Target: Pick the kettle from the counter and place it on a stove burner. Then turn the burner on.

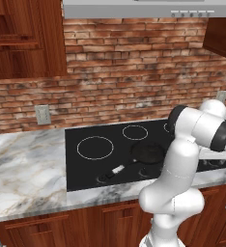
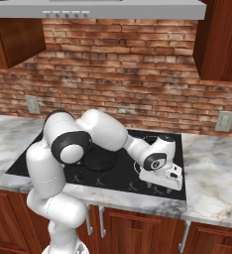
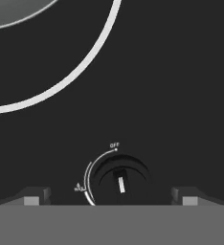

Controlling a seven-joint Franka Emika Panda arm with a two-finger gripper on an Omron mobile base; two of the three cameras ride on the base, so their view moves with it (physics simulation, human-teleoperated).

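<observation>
The arm (image 2: 103, 131) bends low over the black stove (image 2: 123, 173), its hand (image 2: 160, 173) near the front edge by the knobs (image 2: 138, 186).

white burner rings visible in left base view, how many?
2 whole: a large ring front left on the cooktop, a smaller ring behind it. The arm may hide more at right.

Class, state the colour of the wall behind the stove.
Red-brown brick wall with pale mortar; clearest in the right base view.
</observation>
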